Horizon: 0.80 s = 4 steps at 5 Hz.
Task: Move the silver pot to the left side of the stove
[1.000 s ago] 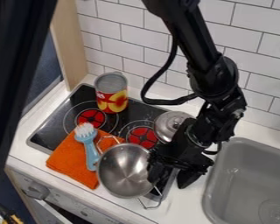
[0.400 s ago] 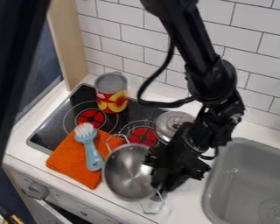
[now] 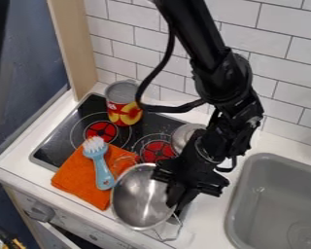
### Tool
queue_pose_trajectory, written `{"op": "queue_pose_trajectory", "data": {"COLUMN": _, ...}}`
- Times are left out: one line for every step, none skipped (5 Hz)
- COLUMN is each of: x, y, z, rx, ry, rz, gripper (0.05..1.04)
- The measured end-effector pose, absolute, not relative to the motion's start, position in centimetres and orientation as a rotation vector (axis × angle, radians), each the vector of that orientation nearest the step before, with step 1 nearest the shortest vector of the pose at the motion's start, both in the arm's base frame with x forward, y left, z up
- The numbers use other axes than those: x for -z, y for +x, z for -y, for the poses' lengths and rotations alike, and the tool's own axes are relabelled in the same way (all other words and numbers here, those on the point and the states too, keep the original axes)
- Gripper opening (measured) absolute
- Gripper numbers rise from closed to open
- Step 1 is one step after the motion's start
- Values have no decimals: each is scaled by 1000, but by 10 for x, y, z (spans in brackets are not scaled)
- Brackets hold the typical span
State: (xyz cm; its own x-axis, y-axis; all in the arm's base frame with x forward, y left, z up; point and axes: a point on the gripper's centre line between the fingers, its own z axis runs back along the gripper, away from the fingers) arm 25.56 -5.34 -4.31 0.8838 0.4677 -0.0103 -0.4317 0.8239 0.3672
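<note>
The round silver metal pot [image 3: 140, 198] is sitting at the stove's [image 3: 46, 150] front right, its bowl leaning and its left side overlapping the folded orange cloth [image 3: 82, 181]. The black two-finger gripper [image 3: 166, 187] is meeting the right rim, probably because an edge is offering an easier grip than the smooth bowl; how wide it is opening, or whether it is gripping, I cannot tell. The blue-handled white-bristled brush [image 3: 101, 168] is lying leftward, so lifting is seeming wiser than sliding.
</note>
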Motion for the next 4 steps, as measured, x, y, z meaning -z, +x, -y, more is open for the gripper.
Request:
{"op": "queue_pose_trajectory", "data": {"x": 41, "y": 255, "z": 52, "rx": -476, "ry": 376, "rz": -102, "gripper": 70}}
{"op": "queue_pose_trajectory", "data": {"x": 38, "y": 262, "z": 53, "rx": -461, "ry": 415, "rz": -99, "gripper": 70}}
{"op": "queue_pose_trajectory", "data": {"x": 37, "y": 261, "z": 49, "rx": -456, "ry": 437, "rz": -103, "gripper": 70}}
{"op": "queue_pose_trajectory", "data": {"x": 35, "y": 256, "z": 32, "rx": -505, "ry": 469, "rz": -140, "gripper": 70}}
